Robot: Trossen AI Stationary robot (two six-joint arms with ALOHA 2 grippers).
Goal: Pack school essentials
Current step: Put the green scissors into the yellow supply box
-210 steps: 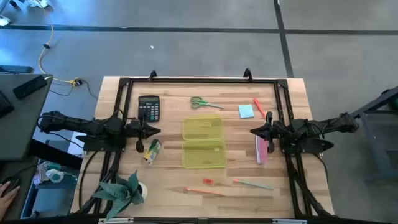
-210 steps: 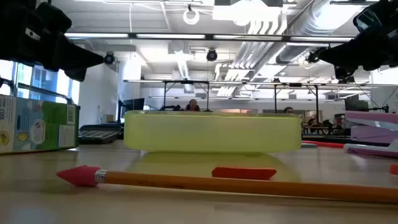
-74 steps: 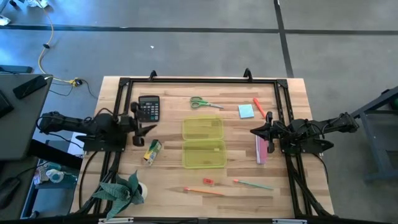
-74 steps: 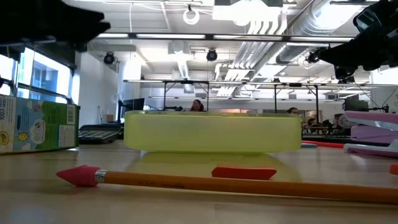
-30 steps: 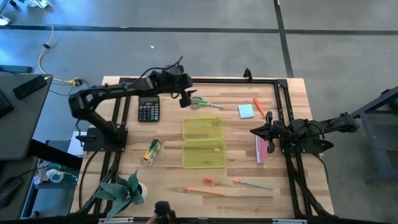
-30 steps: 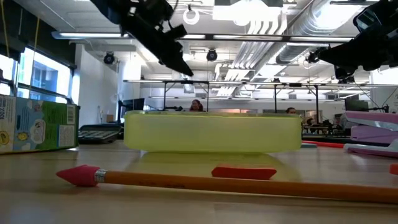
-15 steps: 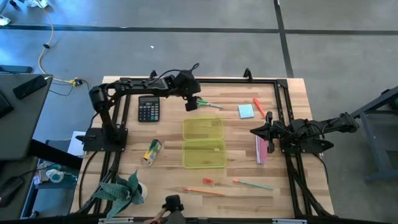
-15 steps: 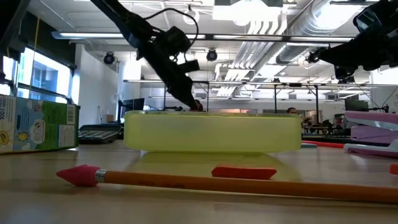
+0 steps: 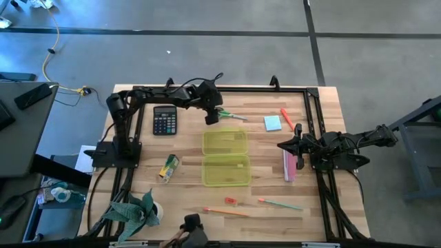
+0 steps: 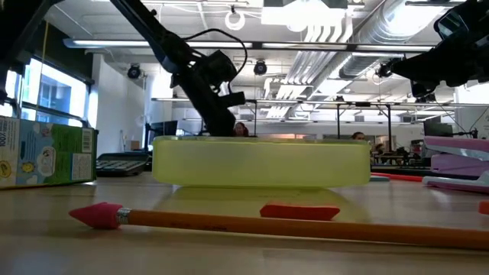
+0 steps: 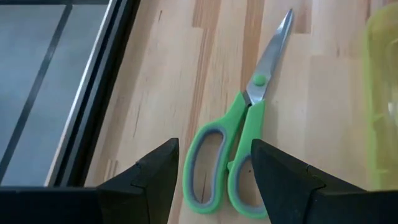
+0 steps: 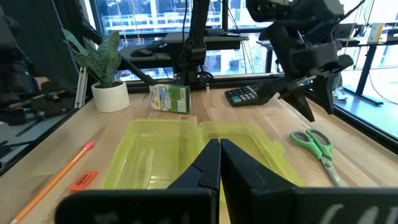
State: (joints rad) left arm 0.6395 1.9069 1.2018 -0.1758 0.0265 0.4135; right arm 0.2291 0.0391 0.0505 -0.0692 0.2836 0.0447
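Black fingers of the left gripper [image 11: 211,171] stand apart just above the handles of the green-handled scissors [image 11: 239,158], which lie flat in the upper middle of the high view, beside the open yellow case [image 9: 225,158]. Stiff, light and thin against the wood, the scissors look easiest to pinch across the handle loops. The right gripper [image 9: 281,145] waits pressed together at the case's right.

Grey concrete floor [image 9: 227,58] around the wooden table [image 9: 186,186] — bright windows [image 12: 149,18], ceiling ducts [image 10: 344,30] beyond.
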